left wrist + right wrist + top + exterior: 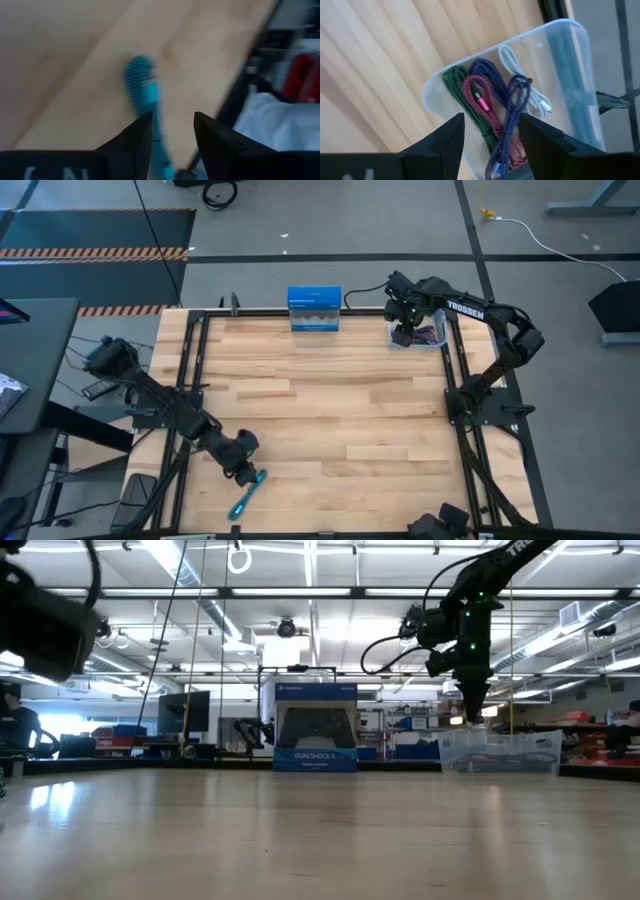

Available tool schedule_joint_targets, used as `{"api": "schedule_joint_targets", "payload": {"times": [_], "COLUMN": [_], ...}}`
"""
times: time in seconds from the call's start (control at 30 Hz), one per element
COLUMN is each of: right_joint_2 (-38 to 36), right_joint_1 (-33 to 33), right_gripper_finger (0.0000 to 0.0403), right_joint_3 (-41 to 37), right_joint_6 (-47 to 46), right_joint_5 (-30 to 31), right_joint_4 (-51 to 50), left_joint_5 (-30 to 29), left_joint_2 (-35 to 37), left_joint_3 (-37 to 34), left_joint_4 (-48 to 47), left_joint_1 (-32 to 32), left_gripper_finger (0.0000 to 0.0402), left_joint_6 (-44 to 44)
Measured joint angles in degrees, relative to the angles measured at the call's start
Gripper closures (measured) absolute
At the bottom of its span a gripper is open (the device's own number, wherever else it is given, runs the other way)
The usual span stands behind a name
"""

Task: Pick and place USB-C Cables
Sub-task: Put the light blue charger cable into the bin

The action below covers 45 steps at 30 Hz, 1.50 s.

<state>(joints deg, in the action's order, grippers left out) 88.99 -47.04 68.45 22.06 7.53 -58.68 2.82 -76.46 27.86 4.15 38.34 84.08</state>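
A teal USB-C cable (247, 493) lies flat on the wooden table near its front edge, left of centre. My left gripper (242, 467) hovers over the cable's far end, open. In the left wrist view the cable (142, 85) runs under the gap between the fingers (172, 131). My right gripper (408, 332) is open above the clear plastic tray (432, 340) at the far right. The tray (560, 45) holds a green cable (454, 82), a magenta cable (477, 100), two purple cables (512, 105) and a white cable (530, 95). The open fingers (490, 135) stand above them.
A blue rectangular box (314, 309) stands upright at the far edge, left of the tray; it also shows in the low view (315, 730). Dark metal rails (455, 395) run along the table's sides. Bare wood (330, 410) lies between the two arms.
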Motion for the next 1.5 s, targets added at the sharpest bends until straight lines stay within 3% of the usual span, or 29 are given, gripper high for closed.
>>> {"api": "schedule_joint_targets", "payload": {"times": [0.2,0.4,0.8,0.93,1.1,1.37,1.5], "right_joint_2": [0.0,0.0,0.0,0.0,0.0,-2.4,-6.5], "right_joint_1": [1.6,3.6,7.8,9.6,13.0,18.8,20.1], "right_gripper_finger": [0.0208,0.0208,0.0208,0.0208,0.0209,0.0209,0.0213], "right_joint_3": [0.0,0.0,0.0,0.0,0.0,0.0,0.0], "right_joint_6": [-1.2,-2.9,-5.5,-7.8,-11.0,-11.6,-11.5], "right_joint_5": [-3.0,-3.1,-3.3,-3.3,-5.0,-18.5,-16.1], "right_joint_4": [-0.3,-0.8,-1.8,-2.8,-4.1,-0.9,0.3], "left_joint_5": [1.1,-1.8,-0.6,-1.1,-1.2,-1.2,-1.1], "left_joint_2": [-3.5,-3.7,-8.6,-8.6,-8.6,-7.0,-4.6], "left_joint_3": [0.0,0.0,0.0,0.0,0.0,-0.1,0.2], "left_joint_4": [-1.1,-1.0,3.6,3.5,5.3,12.2,15.1], "left_joint_1": [0.5,0.6,0.2,-0.7,-3.7,-14.5,-23.7], "left_gripper_finger": [0.0251,0.0251,0.0256,0.0296,0.0385,0.0392,0.0394], "left_joint_6": [0.9,0.3,-2.6,-6.8,-13.7,-32.0,-43.2]}}
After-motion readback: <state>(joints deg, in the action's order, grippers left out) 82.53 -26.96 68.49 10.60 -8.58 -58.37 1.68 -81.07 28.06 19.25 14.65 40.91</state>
